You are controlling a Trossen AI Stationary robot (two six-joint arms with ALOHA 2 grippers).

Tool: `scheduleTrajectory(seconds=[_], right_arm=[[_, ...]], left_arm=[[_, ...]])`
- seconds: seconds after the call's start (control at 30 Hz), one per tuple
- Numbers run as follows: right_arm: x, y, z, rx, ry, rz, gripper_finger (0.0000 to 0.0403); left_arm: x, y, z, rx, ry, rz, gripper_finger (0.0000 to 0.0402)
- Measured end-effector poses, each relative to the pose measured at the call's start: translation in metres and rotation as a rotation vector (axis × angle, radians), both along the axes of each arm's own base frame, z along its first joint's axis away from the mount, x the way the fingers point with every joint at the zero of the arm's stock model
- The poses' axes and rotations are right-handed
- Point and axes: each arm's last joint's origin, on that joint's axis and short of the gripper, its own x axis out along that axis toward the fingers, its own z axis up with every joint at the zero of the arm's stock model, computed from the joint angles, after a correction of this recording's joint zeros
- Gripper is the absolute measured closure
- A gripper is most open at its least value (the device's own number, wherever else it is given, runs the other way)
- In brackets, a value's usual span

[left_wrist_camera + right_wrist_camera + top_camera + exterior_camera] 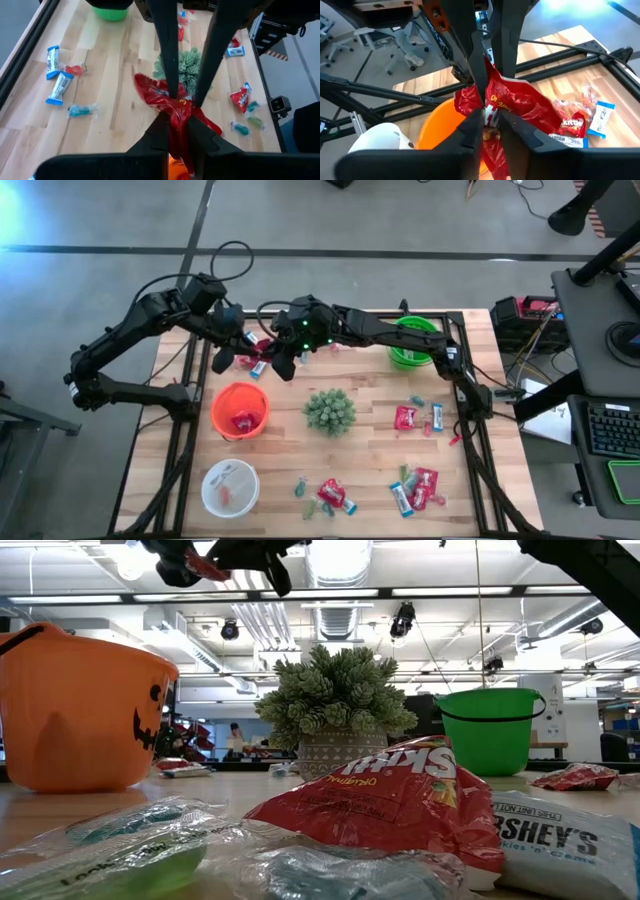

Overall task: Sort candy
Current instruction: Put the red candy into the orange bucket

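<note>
A red candy packet (150, 90) hangs in the air over the table's far left part, between my two grippers. My left gripper (177, 122), coming from the left, is shut on it. My right gripper (490, 122) reaches across from the right; its fingers (169, 75) stand slightly apart on either side of the packet's other end. In the high view the packet (258, 347) shows between my left gripper (232, 352) and my right gripper (282, 360). More candy lies scattered on the table: red packets (407, 417) and blue-and-white bars (437, 417). My left gripper pinches one end of the red packet (176, 114) between its two fingers, slanting down from the table's left side. The packet is crumpled at the fingers and lifted clear of the table. My right gripper: its fingers flank the packet's opposite end (492, 102); whether they touch it I cannot tell.
An orange bucket (240, 408) stands below the packet, a white bowl (230, 485) nearer the front, a green bucket (413, 340) at the far right. A spiky green plant (329, 410) sits mid-table. Candy lies near the front (331, 493) and behind the orange bucket (256, 367).
</note>
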Motion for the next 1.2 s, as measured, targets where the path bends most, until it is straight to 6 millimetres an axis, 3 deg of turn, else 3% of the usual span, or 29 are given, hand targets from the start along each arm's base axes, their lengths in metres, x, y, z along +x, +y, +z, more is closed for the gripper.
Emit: scheduleTrajectory(seconds=[0.2,0.37,0.53,0.7,1.0,1.2], right_arm=[[-0.004,0.001,0.005,0.003,0.002,-0.003,0.0271],[-0.023,-0.003,0.019,-0.005,0.044,-0.018,0.0244],[-0.045,-0.013,0.027,0.012,0.139,-0.05,0.0239],[-0.062,-0.023,0.03,0.005,0.224,-0.118,0.0244],[-0.071,-0.038,0.026,-0.019,0.298,-0.236,0.0243],[-0.071,-0.038,0.026,0.018,0.298,-0.273,0.0248]], left_arm=[[-0.004,-0.003,-0.002,-0.021,0.034,-0.001,0.0398],[-0.018,-0.011,-0.005,-0.059,0.119,-0.02,0.0399],[-0.036,-0.024,-0.008,-0.133,0.219,-0.049,0.0399],[-0.05,-0.037,-0.005,-0.247,0.187,-0.117,0.0399],[-0.069,-0.052,-0.002,-0.235,0.162,-0.153,0.0396],[-0.076,-0.057,-0.008,-0.237,0.164,-0.147,0.0368]])
